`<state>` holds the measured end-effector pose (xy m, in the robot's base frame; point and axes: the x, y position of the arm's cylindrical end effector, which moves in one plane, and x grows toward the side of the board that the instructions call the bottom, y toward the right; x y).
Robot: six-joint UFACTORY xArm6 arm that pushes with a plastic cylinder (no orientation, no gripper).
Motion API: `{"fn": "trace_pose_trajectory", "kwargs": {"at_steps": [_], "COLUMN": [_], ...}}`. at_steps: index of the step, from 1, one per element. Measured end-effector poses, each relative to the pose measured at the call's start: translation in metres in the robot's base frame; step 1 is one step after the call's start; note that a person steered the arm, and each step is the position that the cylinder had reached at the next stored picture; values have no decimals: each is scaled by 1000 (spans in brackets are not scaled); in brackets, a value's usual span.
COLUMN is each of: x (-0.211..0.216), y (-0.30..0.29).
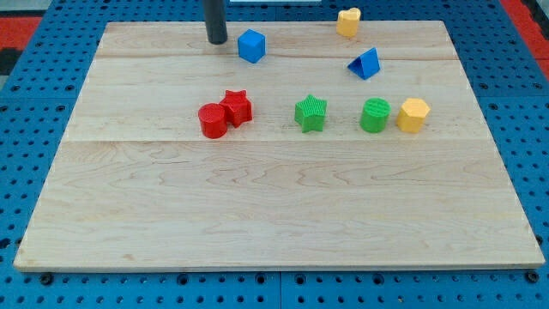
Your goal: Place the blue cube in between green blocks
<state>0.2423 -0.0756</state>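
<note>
The blue cube [251,45] sits near the view's top, left of centre. My tip [216,41] stands just to the cube's left, with a small gap between them. The green star [310,113] and the green cylinder [374,115] lie in a row at mid-board, right of centre, with a gap between them. Both are below and to the right of the blue cube.
A blue triangle [365,63] lies above the green cylinder. A yellow hexagon [413,115] stands just right of the green cylinder, with a small gap between them. A yellow heart-like block [347,21] is at the top edge. A red cylinder [213,120] and red star [237,107] sit together left of the green star.
</note>
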Motion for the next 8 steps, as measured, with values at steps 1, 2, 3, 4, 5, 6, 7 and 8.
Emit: {"fn": "trace_pose_trajectory", "kwargs": {"at_steps": [1, 2, 3, 4, 5, 6, 7, 8], "x": [2, 7, 7, 6, 13, 26, 20, 20], "y": [65, 114, 135, 139, 139, 139, 141, 162]}}
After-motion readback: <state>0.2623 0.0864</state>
